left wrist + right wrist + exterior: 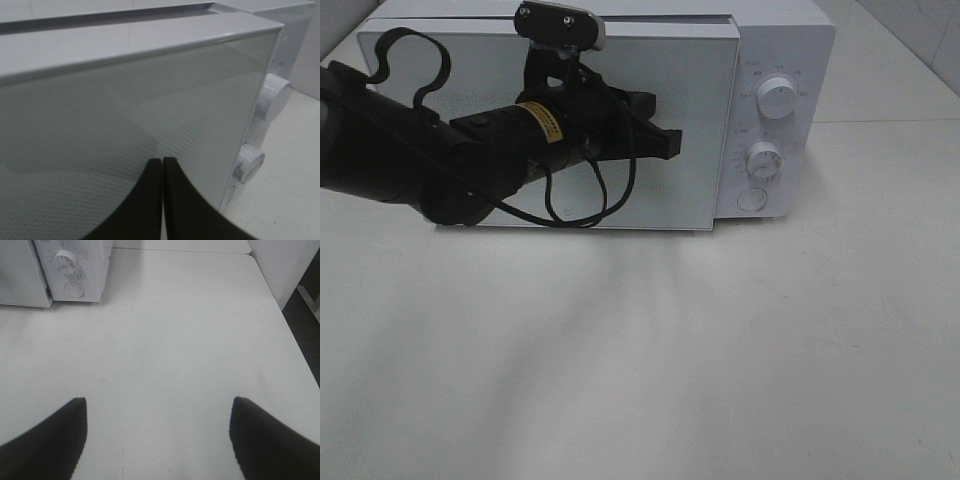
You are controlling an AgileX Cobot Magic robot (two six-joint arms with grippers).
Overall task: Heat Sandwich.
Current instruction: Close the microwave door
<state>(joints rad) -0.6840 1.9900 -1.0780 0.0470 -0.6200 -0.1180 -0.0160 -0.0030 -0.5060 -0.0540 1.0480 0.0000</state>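
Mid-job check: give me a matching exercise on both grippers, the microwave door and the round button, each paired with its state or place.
1. left gripper
2. right gripper
3. microwave door
4. round button

A. below both dials
B. open, above the table
C. shut, close to the microwave door
D. reflective, left of the dials

Pairs: 1-C; 2-B; 3-D; 4-A

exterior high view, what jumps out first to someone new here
The black left arm reaches across the glass door of the white microwave, with the left fingers shut close to the glass. Next come the upper knob and lower knob on its panel. The right fingers stand wide apart above the table.
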